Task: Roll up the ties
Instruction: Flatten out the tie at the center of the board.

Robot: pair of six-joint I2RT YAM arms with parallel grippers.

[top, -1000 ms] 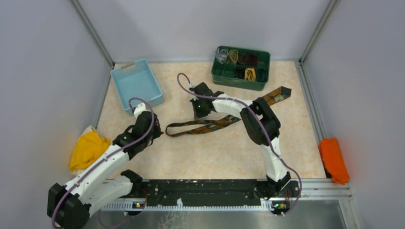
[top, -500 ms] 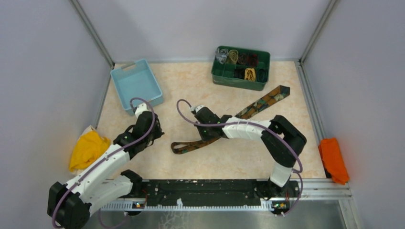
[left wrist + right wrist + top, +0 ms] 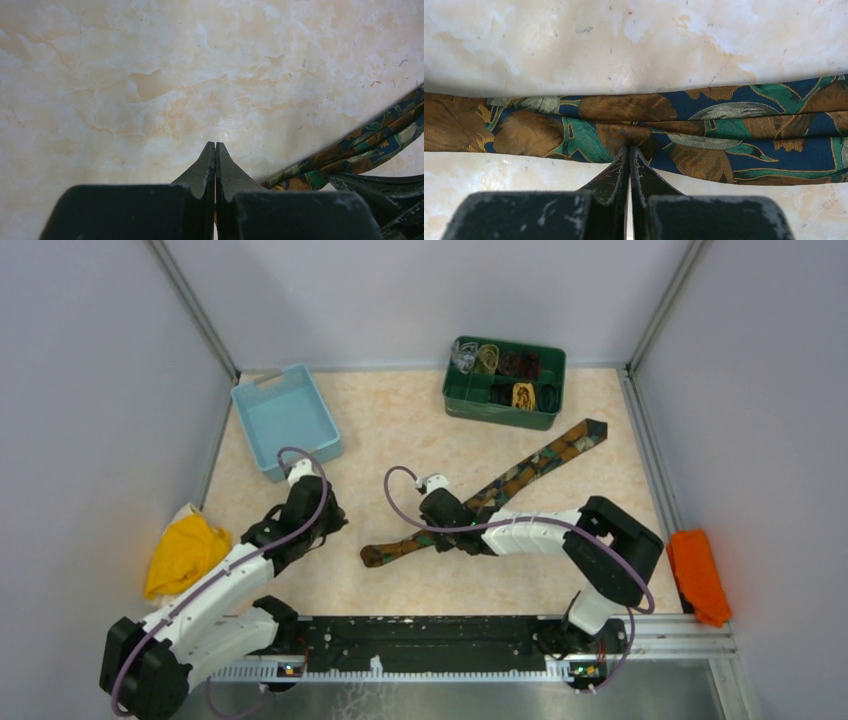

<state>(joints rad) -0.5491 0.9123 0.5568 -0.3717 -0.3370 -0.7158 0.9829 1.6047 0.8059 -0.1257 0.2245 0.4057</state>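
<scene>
A dark brown fabric necktie with a gold-orange and teal leaf pattern (image 3: 525,472) lies flat on the marbled beige surface (image 3: 400,430). In the overhead frame it runs diagonally from the lower centre up to its pointed wide end at the upper right. The right jaws are clenched near mid-length, their tips meeting on a small pucker at the tie's near edge, so they seem to pinch only a thin fold. The left jaws are clenched on nothing, over bare surface left of the folded end, with the tie at the lower right of that wrist view.

That shallow pinch is the weak spot: a tug could slide the cloth free, or drag the strip askew and twist it, giving a crooked roll. Nothing pins the folded end.

The right arm (image 3: 540,532) covers part of the tie from above, the narrow tip is too small to read, and the rolls in the green divided tray (image 3: 500,412) at upper centre are indistinct
</scene>
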